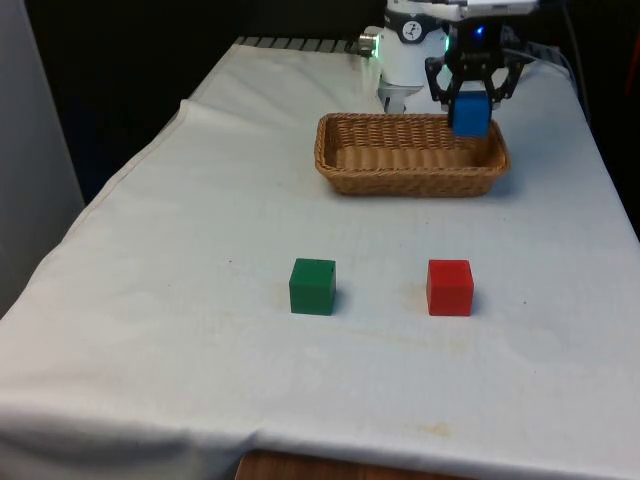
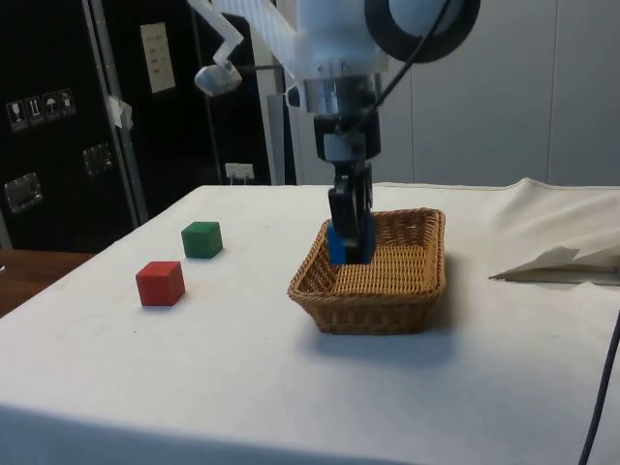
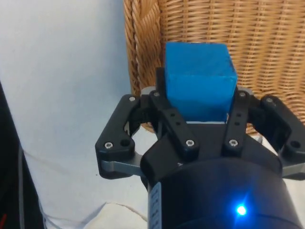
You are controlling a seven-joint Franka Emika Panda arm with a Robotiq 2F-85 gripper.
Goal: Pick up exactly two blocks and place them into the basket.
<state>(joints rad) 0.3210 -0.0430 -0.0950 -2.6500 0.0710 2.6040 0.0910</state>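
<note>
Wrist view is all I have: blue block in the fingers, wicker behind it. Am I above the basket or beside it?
Observer: Above it. In the side view the blue block hangs inside the basket's rim, near one end.
Operator: Is anything in the basket already?
Observer: No block shows on its floor in the front view; the basket looks bare inside.
Operator: What's left on the table?
Observer: A green block and a red block, side by side on the cloth, well apart from the basket.
Operator: Which one is on the gripper's side?
Observer: The red one; the gripper sits toward the front view's right, as it does.
</note>
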